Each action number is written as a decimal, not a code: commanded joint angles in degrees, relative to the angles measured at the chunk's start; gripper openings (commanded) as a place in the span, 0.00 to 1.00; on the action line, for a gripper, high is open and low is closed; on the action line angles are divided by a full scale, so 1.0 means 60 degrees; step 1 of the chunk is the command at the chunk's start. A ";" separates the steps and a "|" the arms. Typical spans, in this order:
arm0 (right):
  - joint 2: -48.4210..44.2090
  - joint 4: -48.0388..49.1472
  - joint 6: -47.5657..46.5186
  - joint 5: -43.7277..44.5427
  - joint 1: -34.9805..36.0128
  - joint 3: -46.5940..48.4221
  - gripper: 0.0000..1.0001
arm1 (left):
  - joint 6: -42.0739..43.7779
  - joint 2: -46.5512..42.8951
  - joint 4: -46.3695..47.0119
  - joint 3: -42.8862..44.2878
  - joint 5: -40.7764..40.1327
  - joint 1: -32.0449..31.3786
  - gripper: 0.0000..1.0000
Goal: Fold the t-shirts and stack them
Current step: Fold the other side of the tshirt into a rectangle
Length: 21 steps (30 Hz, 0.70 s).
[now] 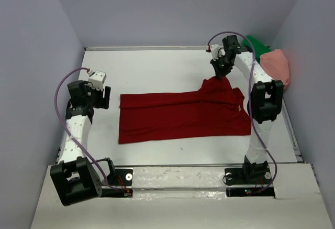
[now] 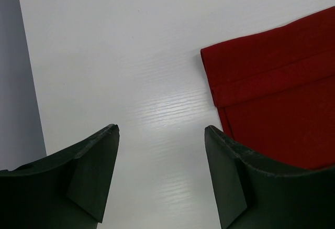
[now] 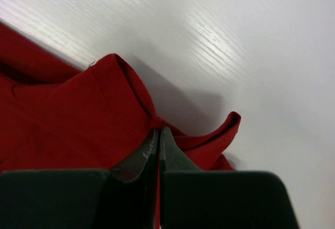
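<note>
The dark red t-shirt [image 1: 178, 115] lies spread across the middle of the table, its hem toward the left. My right gripper [image 1: 218, 75] is shut on a pinch of its fabric [image 3: 157, 121] at the shirt's far right corner, and the cloth rises into a small peak there. My left gripper [image 1: 102, 97] hangs open over bare table just left of the shirt, whose folded left edge [image 2: 272, 98] shows beyond the right finger [image 2: 230, 171]. A bright green t-shirt [image 1: 258, 44] and a salmon pink t-shirt [image 1: 277, 65] lie bunched at the far right corner.
Grey walls enclose the white table [image 1: 152, 72] on the left, back and right. Both arm bases stand at the near edge, with a purple cable looping along each arm.
</note>
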 commanded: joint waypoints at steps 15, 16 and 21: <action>-0.3879 -0.1597 0.0035 -0.0142 0.0749 -0.3170 0.00 | 0.0112 -0.0657 0.0042 0.0062 0.0734 0.0084 0.77; -0.4011 -0.1597 0.0035 -0.0127 0.0865 -0.3349 0.00 | 0.0098 -0.0628 0.0056 0.0077 0.0763 0.0084 0.77; -0.4553 -0.1582 0.0181 -0.0039 0.1070 -0.4228 0.00 | 0.0098 -0.0540 0.0027 0.0106 0.0822 0.0084 0.77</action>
